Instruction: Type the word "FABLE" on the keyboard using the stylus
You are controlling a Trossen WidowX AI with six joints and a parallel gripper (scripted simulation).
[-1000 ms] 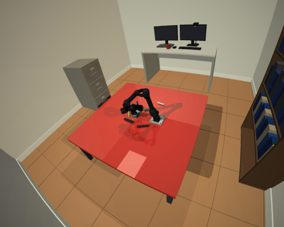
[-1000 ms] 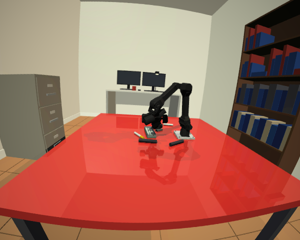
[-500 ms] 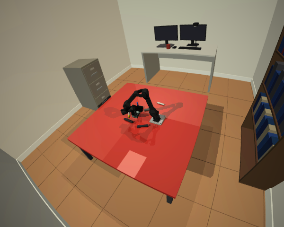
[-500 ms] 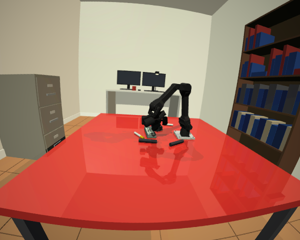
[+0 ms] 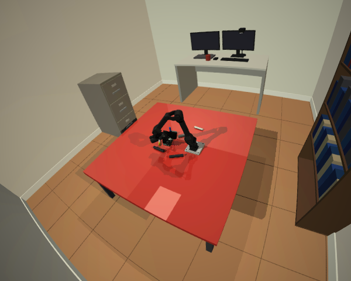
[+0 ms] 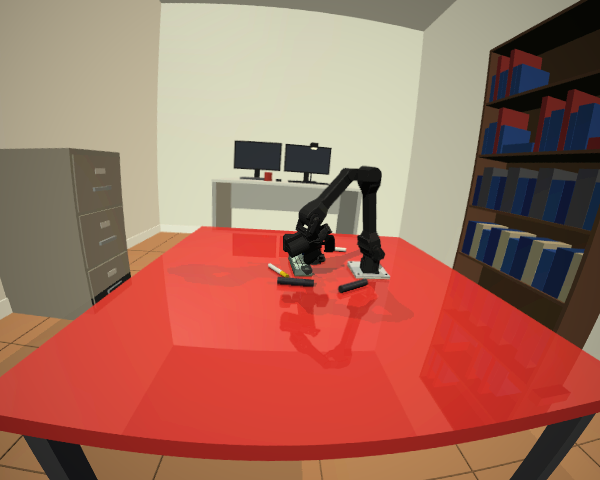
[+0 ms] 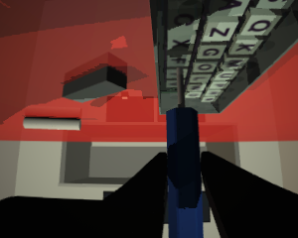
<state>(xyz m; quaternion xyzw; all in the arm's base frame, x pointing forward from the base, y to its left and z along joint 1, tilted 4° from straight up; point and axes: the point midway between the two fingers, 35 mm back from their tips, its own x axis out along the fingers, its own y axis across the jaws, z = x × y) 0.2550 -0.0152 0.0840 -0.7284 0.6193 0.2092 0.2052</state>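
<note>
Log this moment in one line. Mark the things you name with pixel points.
gripper [image 7: 183, 160]: shut on stylus [image 7: 183, 149] | stylus tip: over keyboard [image 7: 223, 55], near F key | contact: cannot tell | white marker [image 7: 52, 123]: on table

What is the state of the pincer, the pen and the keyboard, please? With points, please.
Pincer [image 7: 183, 160] shut on blue pen [image 7: 184, 149]. Pen tip over keyboard [image 6: 301, 266] [image 7: 219, 106], near F key; contact unclear. Black bars [image 5: 176, 156] [image 6: 295, 282] beside keyboard, apparently not in the way.
</note>
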